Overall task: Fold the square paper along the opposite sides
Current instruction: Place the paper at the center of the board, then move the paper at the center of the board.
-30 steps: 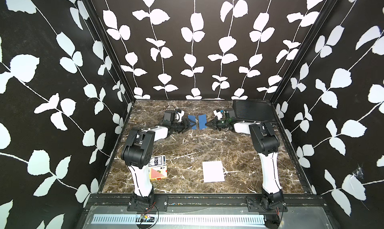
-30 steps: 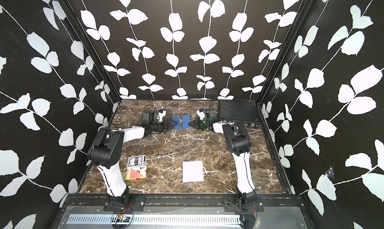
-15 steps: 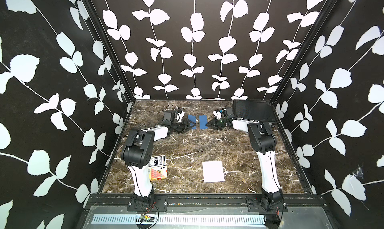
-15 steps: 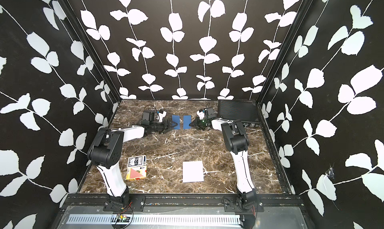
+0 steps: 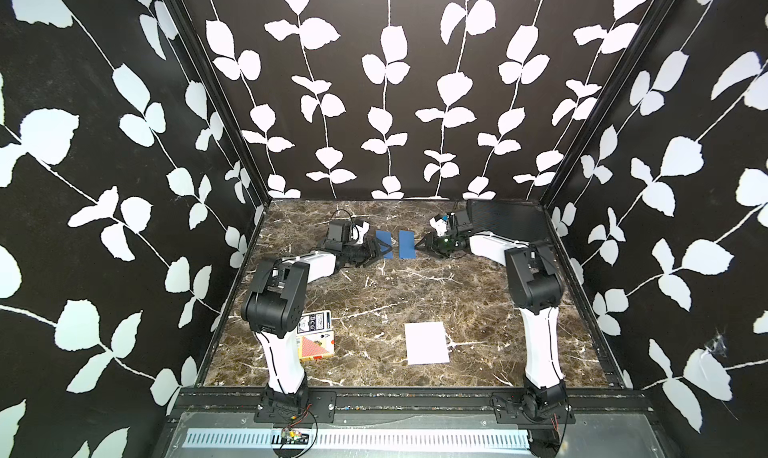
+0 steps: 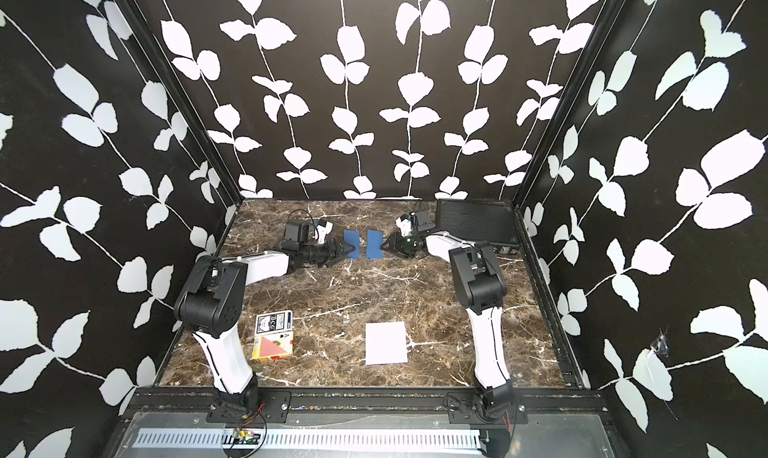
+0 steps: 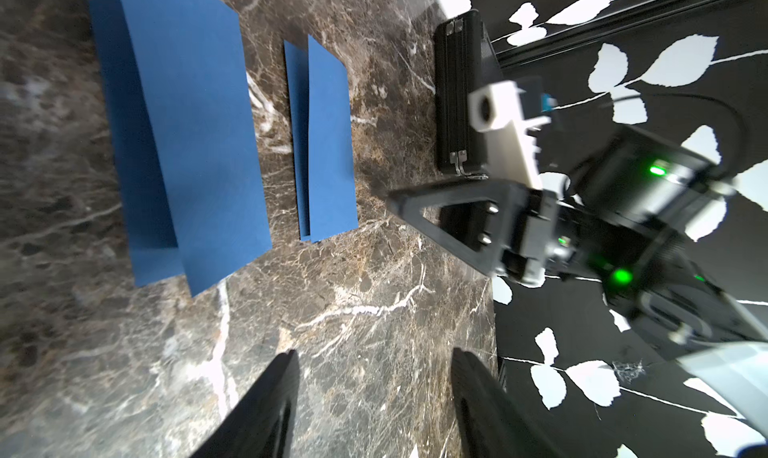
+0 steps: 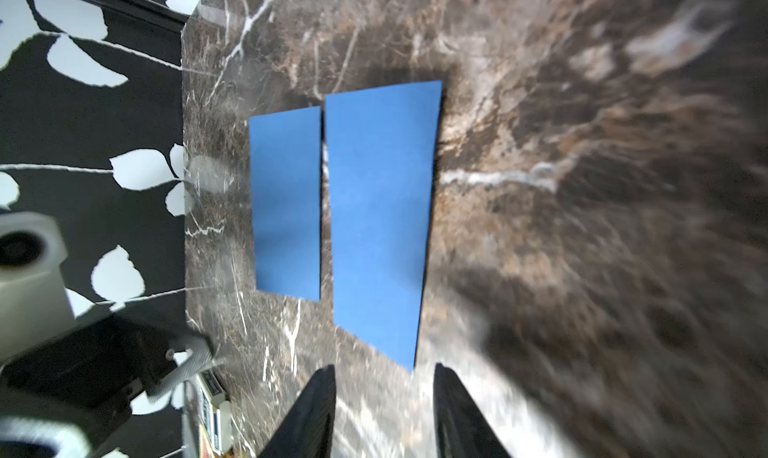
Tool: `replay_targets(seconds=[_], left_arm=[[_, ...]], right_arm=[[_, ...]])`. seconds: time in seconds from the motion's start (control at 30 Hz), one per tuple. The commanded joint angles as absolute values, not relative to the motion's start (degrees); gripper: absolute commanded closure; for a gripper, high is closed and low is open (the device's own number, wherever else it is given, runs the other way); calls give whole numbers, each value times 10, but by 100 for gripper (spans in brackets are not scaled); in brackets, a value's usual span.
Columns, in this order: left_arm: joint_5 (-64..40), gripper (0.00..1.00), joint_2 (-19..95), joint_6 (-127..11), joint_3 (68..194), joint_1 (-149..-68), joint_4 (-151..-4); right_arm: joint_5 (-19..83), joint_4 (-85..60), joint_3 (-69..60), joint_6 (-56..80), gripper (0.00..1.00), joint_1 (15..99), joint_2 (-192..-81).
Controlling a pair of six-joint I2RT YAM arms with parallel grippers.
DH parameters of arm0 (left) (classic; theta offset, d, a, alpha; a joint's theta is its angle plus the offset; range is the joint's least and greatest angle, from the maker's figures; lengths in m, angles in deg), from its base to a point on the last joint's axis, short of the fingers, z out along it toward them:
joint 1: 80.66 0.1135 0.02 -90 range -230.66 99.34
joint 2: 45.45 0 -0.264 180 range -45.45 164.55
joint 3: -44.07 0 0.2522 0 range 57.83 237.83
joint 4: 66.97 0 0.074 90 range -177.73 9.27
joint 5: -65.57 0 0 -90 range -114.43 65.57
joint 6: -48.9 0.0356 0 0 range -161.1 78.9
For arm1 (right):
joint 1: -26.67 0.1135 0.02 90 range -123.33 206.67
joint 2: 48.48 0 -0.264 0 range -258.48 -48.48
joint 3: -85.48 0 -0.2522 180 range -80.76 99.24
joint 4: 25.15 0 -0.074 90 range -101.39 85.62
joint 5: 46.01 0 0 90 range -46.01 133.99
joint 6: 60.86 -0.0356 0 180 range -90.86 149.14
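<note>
Near the worktop's (image 5: 415, 294) far edge, the folded left blue paper (image 5: 383, 236) and right blue paper (image 5: 406, 246) lie side by side. Left gripper (image 7: 374, 356) is spread wide, empty, just beside its paper. Right gripper (image 8: 382, 370) gapes too, gripping nothing, fingertips by its paper's corner. A white sheet (image 5: 427, 343) lies near the front edge.

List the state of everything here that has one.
left blue paper, folded, lying free.
right blue paper, folded, lying free.
white paper, flat, unfolded.
black case, shut.
card boxes, lying flat.
left gripper, open, empty.
right gripper, open, empty.
</note>
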State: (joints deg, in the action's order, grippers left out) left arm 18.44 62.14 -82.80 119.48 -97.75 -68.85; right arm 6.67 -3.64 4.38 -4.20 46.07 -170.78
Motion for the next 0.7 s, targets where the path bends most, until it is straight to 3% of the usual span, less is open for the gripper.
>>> replay_targets(seconds=[0.0,0.13,0.23,0.37,0.5,0.67], left_arm=[[158,41,577,-810,1174,-995,-707],[114,41,546,-797,1137,-1020,-726],[62,40,522,-774,1121,-1046,-769],[32,39,502,-773,1099,-1071,-786],[11,35,493,-768,1090,-1093,-813],[17,32,489,-770,1073,-1097,-812]], right_arm=[[153,-4,-41,9,59,472,-1594],[350,21,-231,38,63,559,-1425],[510,48,-352,17,63,676,-1297],[644,73,-448,-46,61,834,-1195],[703,61,-492,-85,56,937,-1185],[722,-3,-512,-97,53,960,-1260]])
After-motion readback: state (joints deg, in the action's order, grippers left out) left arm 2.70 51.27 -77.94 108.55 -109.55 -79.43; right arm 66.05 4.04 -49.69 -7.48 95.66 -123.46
